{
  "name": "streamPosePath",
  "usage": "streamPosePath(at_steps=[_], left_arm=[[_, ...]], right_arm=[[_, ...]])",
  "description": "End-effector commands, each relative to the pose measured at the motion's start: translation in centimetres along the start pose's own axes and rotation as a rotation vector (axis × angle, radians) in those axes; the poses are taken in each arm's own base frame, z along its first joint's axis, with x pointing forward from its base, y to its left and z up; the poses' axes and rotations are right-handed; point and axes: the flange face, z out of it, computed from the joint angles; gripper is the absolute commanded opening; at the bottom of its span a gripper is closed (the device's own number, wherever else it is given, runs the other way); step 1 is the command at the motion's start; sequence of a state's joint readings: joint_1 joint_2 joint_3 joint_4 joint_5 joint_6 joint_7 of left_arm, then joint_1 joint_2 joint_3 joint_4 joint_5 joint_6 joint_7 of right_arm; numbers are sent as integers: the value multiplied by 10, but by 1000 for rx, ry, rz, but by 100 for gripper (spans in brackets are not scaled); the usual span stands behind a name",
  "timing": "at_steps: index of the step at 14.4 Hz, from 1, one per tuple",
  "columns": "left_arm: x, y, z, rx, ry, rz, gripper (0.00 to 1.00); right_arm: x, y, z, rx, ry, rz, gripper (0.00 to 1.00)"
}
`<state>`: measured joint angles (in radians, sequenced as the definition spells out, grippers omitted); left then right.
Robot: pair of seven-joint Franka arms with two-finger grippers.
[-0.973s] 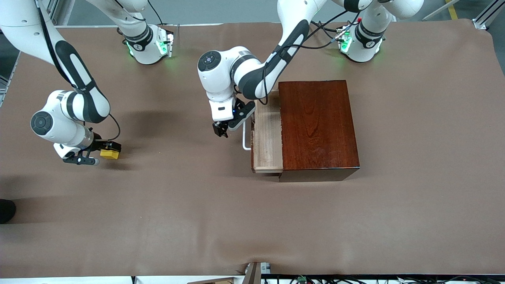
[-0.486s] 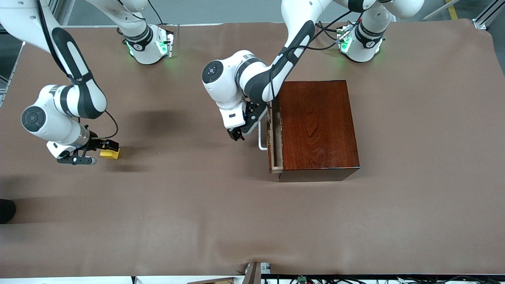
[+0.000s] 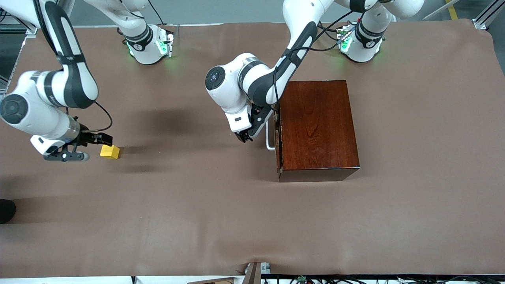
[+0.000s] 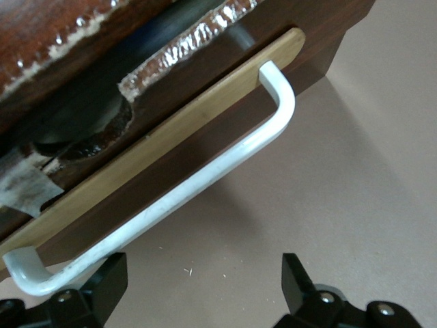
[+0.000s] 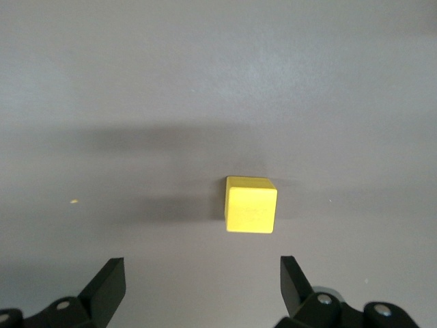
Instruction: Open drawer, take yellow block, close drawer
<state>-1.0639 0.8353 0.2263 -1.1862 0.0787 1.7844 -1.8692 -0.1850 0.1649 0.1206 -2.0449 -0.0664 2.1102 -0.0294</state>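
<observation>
Yellow block (image 3: 109, 151) lies bare on the brown counter (image 3: 197, 213) toward the right arm's end, well apart from the wooden box (image 3: 317, 126). Well above it, the right gripper (image 3: 88, 146) has its fingers spread wide and holds nothing; in the right wrist view the yellow block (image 5: 250, 205) sits clear of both fingertips (image 5: 109, 283), touching neither. At the box, the drawer (image 4: 164, 147) is pushed in, nearly flush with the front (a thin pale edge of its wood shows). Its white handle (image 3: 270, 136) juts out toward the right arm's end. The left gripper (image 3: 245, 137) sits just beside the handle, fingers apart, nothing clamped between them.
</observation>
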Motion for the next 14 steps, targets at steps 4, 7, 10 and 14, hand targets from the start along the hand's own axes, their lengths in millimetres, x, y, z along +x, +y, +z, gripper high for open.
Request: streamPosePath(at_steps=[4, 7, 10, 14], left_arm=[[17, -6, 2, 52, 66, -2, 100], [17, -4, -1, 39, 63, 4, 100], [23, 3, -16, -32, 62, 91, 100], [55, -2, -73, -108, 50, 256, 100]], right_arm=[[11, -33, -118, 41, -52, -31, 100], [8, -34, -160, 47, -64, -35, 100], [1, -35, -196, 76, -69, -33, 100], [-20, -36, -247, 92, -47, -40, 100]])
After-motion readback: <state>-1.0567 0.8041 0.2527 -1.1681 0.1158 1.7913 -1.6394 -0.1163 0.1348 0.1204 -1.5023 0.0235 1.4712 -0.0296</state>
